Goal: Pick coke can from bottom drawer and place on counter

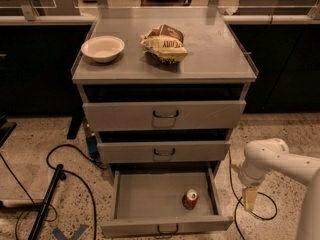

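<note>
The small red can (190,199) is seen upright on the flat grey floor of the open bottom drawer (145,196), right of centre. The end effector (249,198) is held pointing down on a white, rounded arm (280,161) beside the drawer's right wall. It is apart from the wall, and it is fully open. A pale round bowl (102,48) and a crumpled bag (162,44) are set on the matte counter (215,51) — cables (75,169) are strewn over the speckled floor (30,149).

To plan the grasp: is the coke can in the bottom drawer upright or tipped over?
Upright: the coke can stands on the bottom drawer floor, silver top up. The gripper hangs right of the drawer.
</note>
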{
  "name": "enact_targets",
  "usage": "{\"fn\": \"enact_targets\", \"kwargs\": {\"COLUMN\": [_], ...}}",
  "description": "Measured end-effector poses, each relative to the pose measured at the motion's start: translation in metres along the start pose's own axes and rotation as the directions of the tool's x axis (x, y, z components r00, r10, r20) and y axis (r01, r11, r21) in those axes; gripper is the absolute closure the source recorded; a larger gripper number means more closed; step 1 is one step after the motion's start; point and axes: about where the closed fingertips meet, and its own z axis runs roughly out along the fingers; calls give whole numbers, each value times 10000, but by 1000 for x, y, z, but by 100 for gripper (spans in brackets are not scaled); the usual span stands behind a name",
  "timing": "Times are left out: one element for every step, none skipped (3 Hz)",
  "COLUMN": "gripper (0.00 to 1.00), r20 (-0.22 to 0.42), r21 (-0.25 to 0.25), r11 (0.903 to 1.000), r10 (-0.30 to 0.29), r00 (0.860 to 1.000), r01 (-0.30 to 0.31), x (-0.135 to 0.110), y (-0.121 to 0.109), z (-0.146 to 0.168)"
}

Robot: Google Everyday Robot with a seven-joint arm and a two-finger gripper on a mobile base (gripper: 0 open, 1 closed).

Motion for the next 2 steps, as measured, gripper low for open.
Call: {"fn": "enact_targets", "kwargs": {"gripper": [0, 0], "r20": [1281, 1428], "r21": [-994, -1060], "r11": [9904, 9859], "r10": [-835, -1138], "r00": [9882, 9832], "r01": [966, 1296], "x": [-34, -33], "y": [-1, 1], "z": [57, 68]}}
